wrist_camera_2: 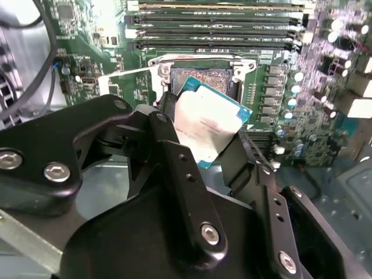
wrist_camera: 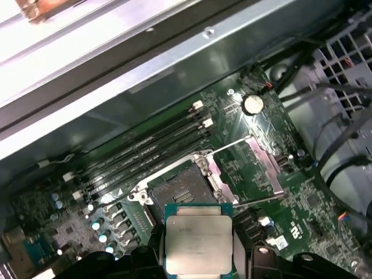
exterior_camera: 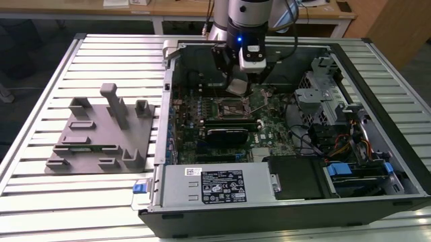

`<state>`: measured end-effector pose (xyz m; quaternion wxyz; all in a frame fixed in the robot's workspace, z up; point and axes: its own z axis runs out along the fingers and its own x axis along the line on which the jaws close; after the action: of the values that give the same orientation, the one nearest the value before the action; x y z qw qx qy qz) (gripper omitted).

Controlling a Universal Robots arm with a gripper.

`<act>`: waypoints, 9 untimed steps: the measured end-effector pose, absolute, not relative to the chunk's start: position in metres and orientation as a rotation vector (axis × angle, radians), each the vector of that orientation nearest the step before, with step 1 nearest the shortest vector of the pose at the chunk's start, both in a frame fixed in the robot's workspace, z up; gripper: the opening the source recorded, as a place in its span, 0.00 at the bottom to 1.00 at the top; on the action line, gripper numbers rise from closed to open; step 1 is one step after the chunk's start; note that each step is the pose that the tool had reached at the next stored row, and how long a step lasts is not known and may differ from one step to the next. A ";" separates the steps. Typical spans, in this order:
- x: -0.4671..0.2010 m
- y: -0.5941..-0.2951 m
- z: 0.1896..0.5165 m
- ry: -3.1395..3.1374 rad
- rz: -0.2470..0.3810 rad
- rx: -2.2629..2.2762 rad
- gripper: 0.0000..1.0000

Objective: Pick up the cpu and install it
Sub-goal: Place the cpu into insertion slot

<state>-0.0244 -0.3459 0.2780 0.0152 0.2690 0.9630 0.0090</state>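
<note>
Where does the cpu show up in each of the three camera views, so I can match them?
Exterior view: the cpu hangs tilted in the gripper, near the open socket inside the computer case.
Second wrist view: the cpu is clamped between the black fingers, in front of the socket.
First wrist view: the cpu shows its metal top, beside the socket.
Shared landmark: the open socket.

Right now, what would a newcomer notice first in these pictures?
The gripper holds the cpu by its edges, over the open motherboard socket in both wrist views. In the exterior view the open computer case lies on a slatted table, with a grey fixture block toward the exterior view's left.
</note>
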 end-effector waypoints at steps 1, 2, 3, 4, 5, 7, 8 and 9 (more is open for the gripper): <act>-0.024 -0.346 0.278 2.989 0.028 0.862 0.55; -0.024 -0.346 0.278 2.982 0.027 0.886 0.55; -0.024 -0.346 0.278 2.975 0.027 0.909 0.55; -0.024 -0.346 0.278 2.967 0.026 0.934 0.55; -0.024 -0.346 0.278 2.959 0.026 0.958 0.55; -0.024 -0.346 0.278 2.944 0.025 1.004 0.55; -0.024 -0.346 0.278 2.936 0.025 1.026 0.55; -0.024 -0.346 0.278 2.928 0.024 1.048 0.55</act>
<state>-0.0244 -0.3459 0.2777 0.0158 0.3368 0.9414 0.0079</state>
